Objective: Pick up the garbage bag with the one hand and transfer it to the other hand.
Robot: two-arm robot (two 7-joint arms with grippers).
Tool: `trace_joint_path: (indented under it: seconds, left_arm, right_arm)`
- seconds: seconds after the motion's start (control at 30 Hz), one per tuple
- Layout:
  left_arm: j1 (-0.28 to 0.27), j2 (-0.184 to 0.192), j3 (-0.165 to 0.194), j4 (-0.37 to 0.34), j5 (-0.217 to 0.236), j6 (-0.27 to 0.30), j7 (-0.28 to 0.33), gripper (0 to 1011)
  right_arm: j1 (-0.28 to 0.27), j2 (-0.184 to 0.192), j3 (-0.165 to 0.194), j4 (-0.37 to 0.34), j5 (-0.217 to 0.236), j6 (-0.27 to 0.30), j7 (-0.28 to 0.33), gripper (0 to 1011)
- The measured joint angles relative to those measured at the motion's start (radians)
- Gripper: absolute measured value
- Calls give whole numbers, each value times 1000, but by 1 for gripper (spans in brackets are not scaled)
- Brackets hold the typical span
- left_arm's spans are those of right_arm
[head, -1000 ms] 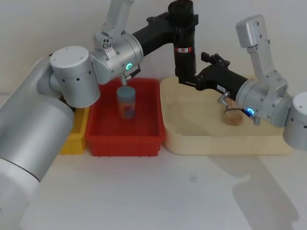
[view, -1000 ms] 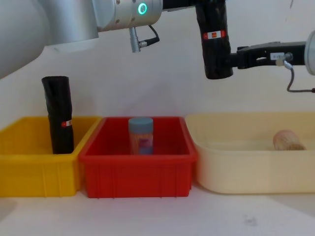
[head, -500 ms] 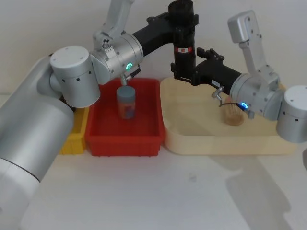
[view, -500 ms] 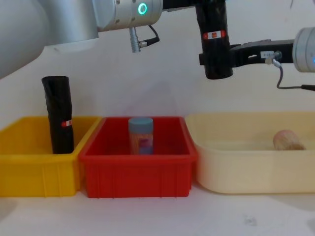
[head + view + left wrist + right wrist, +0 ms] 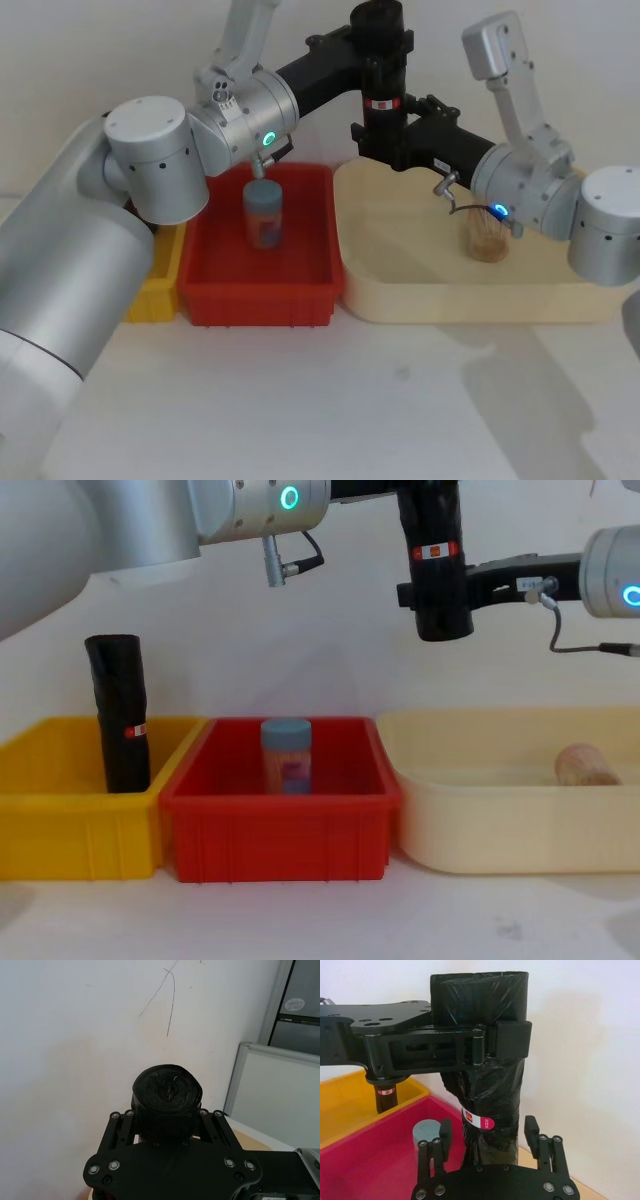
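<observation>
Head view: we see our left hand (image 5: 372,45) clenched on the upright garbage bag (image 5: 383,110), lifted above the bins. Right wrist view: our right hand (image 5: 490,1147) straddles its lower end, fingers (image 5: 445,1132) spread. Pickup done; the transfer remains.

The garbage bag (image 5: 490,1085) is crinkled, glossy black plastic film. Below it, the red bin (image 5: 280,830) looks like smooth, slightly shiny plastic. Both tools, left (image 5: 485,1047) and right (image 5: 487,1152), are matt black with small metal screws.
</observation>
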Motion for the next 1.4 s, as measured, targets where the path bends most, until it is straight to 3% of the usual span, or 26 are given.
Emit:
trace_joint_path:
  seconds: [0.1,0.2,0.5,0.93,1.4]
  left_arm:
    - [0,0,0,0,0,0,0,498]
    - [0,0,0,0,0,0,0,498]
    - [0,0,0,0,0,0,0,498]
    - [0,0,0,0,0,0,0,503]
    - [0,0,0,0,0,0,0,897]
  right_arm:
    - [3,-1,-1,3,-1,0,0,849]
    - [6,-2,-3,6,-3,1,0,723]
    - [11,-4,-5,10,-4,1,1,476]
    - [15,-5,-7,13,-6,2,1,464]
    - [15,-3,-2,14,-9,2,-3,464]
